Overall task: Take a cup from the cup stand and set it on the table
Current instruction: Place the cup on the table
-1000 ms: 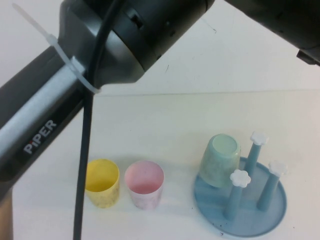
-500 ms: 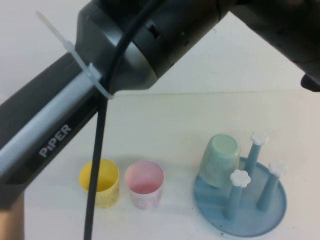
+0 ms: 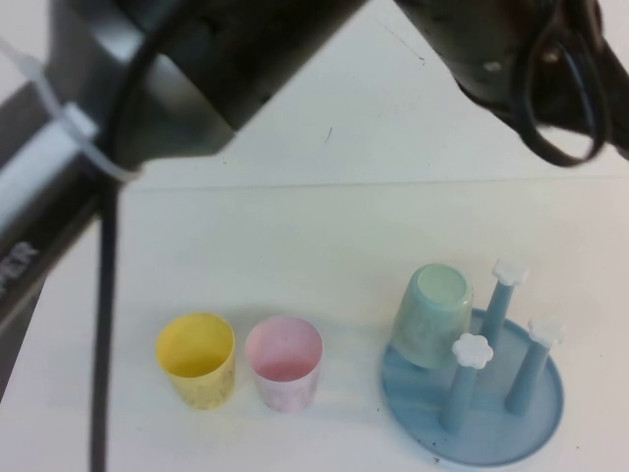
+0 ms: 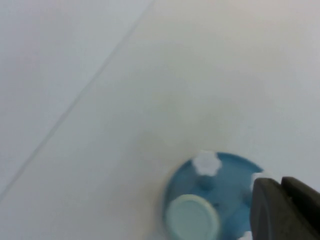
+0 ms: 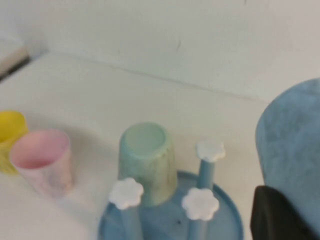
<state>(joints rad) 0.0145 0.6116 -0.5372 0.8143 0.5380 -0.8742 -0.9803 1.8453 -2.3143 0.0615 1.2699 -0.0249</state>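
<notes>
While the right gripper was closed on the light blue cup, aloft beside the cup stand, and the left gripper hung high over the table, the cup looked light, stiff and slick, best pinched mid-wall.

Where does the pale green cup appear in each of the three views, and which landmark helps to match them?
High view: green cup upside down on the cup stand, lower right, right of the pink cup.
Left wrist view: at the bottom edge, on the stand.
Right wrist view: centre, between the pink cup and the pegs.
Shared landmark: the white flower caps.
</notes>
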